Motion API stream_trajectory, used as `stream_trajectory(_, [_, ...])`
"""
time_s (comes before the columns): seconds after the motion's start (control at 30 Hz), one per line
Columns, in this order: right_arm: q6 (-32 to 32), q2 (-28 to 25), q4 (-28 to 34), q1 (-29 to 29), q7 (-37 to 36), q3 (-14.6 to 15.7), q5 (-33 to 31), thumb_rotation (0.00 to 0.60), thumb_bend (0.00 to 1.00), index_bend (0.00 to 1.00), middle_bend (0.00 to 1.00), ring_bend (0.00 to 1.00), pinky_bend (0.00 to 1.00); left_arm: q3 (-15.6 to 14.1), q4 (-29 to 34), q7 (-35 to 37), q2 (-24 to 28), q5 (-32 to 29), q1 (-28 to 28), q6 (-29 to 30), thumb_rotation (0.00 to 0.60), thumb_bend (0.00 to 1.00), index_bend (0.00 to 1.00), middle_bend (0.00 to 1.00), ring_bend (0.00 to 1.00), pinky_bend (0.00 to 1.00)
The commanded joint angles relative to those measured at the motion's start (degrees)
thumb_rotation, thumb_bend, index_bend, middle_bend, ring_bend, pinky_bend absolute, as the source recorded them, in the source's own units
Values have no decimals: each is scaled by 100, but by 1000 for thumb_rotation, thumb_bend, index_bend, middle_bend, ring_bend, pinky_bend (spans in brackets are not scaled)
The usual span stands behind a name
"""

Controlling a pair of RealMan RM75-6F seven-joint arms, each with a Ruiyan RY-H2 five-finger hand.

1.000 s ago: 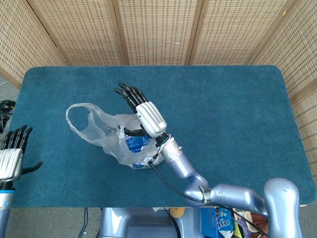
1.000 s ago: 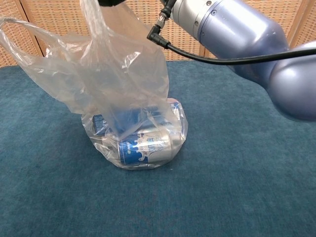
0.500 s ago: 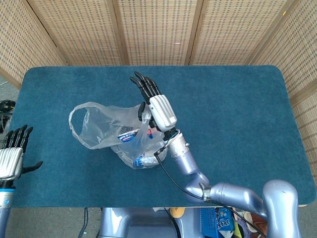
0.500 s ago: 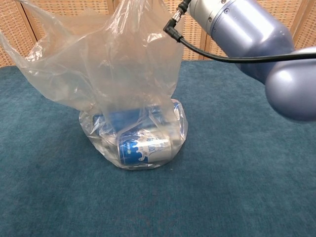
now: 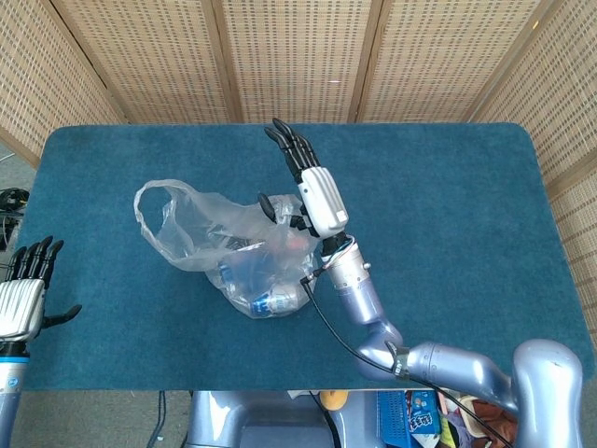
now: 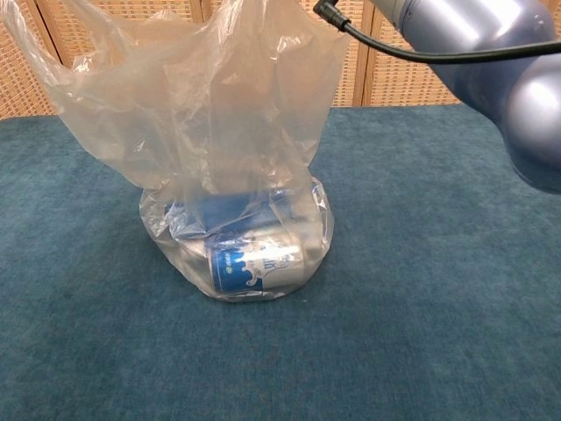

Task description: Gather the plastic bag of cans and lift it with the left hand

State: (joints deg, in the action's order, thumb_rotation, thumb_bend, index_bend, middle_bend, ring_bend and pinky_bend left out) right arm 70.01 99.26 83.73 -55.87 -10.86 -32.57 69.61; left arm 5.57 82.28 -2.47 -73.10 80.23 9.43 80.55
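Note:
A clear plastic bag (image 5: 219,238) with blue and white cans (image 5: 266,285) in its bottom sits left of the middle of the blue table (image 5: 448,205). My right hand (image 5: 315,194) is raised over the bag's right side. Its fingers point straight toward the far edge, and its thumb (image 5: 269,203) catches the bag's right edge and holds it up. The bag's other loop handle (image 5: 154,210) hangs free to the left. In the chest view the bag (image 6: 202,105) stands tall over a can (image 6: 254,263). My left hand (image 5: 20,299) is open at the table's near left edge, far from the bag.
My right forearm (image 5: 359,294) runs from the near edge up past the bag's right side, and it fills the top right of the chest view (image 6: 491,53). Woven screens (image 5: 298,56) stand behind the table.
My right hand has moved right and toward the far edge with the bag's edge, drawing the plastic up and taller over the cans. The left hand has stayed put.

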Motion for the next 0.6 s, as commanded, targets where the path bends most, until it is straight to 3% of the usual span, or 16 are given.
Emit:
stream_trajectory(0.03, [25, -88, 93, 52, 24, 27, 22, 600, 637, 0, 27, 0, 0, -9, 16, 51, 10, 11, 13, -30, 600, 129, 0, 0, 0, 0])
stream_trajectory(0.17, [44, -245, 200, 139, 75, 126, 132, 600, 654, 0, 28, 0, 0, -33, 185, 390, 92, 104, 90, -174, 600, 130, 0, 0, 0, 0])
stream_trajectory(0.27, [58, -391, 280, 237, 104, 232, 221, 600, 654, 0, 30, 0, 0, -68, 550, 1125, 356, 342, 275, -467, 600, 130, 0, 0, 0, 0])
stream_trajectory(0.3, [53, -465, 332, 301, 108, 302, 252, 600, 654, 0, 30, 0, 0, -84, 820, 1755, 550, 579, 433, -649, 600, 131, 0, 0, 0, 0])
stream_trajectory(0.43, [33, -570, 405, 386, 127, 422, 307, 600, 654, 0, 31, 0, 0, -108, 1185, 3125, 817, 1117, 712, -786, 600, 129, 0, 0, 0, 0])
stream_trajectory(0.6, [32, -728, 502, 507, 162, 626, 471, 600, 653, 0, 32, 0, 0, -110, 1410, 5740, 951, 1719, 1148, -719, 600, 115, 0, 0, 0, 0])
